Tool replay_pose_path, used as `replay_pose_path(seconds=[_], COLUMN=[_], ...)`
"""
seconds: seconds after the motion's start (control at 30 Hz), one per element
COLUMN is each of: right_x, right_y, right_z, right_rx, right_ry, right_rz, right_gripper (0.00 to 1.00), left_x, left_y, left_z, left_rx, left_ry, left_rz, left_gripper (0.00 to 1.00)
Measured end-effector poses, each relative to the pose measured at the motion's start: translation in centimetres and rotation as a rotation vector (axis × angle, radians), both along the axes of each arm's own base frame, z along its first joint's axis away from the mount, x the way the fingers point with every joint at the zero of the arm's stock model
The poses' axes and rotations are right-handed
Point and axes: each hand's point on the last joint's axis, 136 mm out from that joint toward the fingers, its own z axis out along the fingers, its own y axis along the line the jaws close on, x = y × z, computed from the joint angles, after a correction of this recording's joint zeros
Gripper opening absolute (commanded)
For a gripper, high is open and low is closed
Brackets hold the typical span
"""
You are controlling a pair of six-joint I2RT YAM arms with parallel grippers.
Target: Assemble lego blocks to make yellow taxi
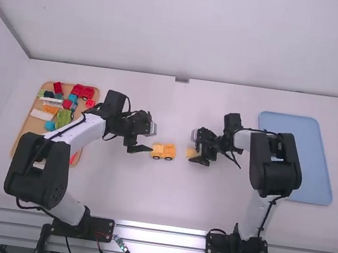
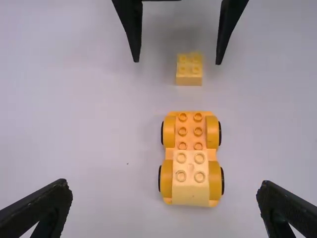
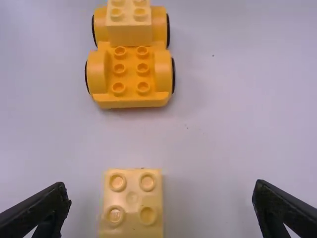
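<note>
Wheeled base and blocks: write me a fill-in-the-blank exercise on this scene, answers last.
The left tool and right tool are both ____, not shut.
The base shows ____ wheels.
The mounted block sits at the base's end nearer the ____ tool.
The loose block lies nearer the ____ tool.

open; four; left; right

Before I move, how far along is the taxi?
Done: one light yellow block sits on one end of the wheeled base. In hand: nothing yet; the right gripper stands open around the loose yellow block, and the left gripper is open by the base. Left: the base's other end still shows bare studs, so the loose block probably goes there.
</note>
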Motion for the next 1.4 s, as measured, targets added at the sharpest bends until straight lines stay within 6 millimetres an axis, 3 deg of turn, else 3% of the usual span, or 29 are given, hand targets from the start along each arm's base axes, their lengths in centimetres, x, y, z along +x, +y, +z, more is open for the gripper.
replay_pose_path(seconds=[0.37,0.57,1.0,1.4], right_x=[-0.5,1.2,0.4,-0.4], right_y=[-0.5,-0.4,-0.1,-0.2], right_z=[-0.7,-0.9,-2.0,-1.9], right_rx=[-0.04,-0.051,-0.074,-0.079], right_ry=[0.031,-0.02,0.044,0.075], right_rz=[-0.004,-0.058,-0.113,-0.091], right_gripper=[0.8,0.69,0.61,0.65], left_x=[0.8,0.8,0.8,0.8], left_y=[-0.1,-0.2,-0.2,-0.2], left_z=[0.5,0.5,0.5,0.5], left_rx=[-0.016,-0.021,-0.022,-0.023], left_ry=[-0.025,-0.018,-0.016,-0.014], left_rz=[0.016,0.02,0.022,0.024], left_gripper=[0.99,0.99,0.99,0.99])
